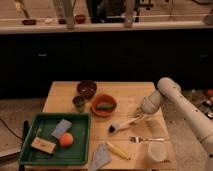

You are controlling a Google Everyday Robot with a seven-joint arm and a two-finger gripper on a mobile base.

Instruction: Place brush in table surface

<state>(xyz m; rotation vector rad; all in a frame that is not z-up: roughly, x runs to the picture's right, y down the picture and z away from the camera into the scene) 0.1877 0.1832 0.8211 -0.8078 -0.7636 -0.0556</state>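
On table surface (130,95), brush (124,123) extends left from gripper (140,116).

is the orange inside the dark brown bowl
No, the orange lies in the green tray, while the dark bowl stands apart on the table; the gripper is by the brush.

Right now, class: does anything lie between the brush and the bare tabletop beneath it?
Nothing visible does. The gripper is at the brush handle, over bare table surface; the fork lies nearer the camera.
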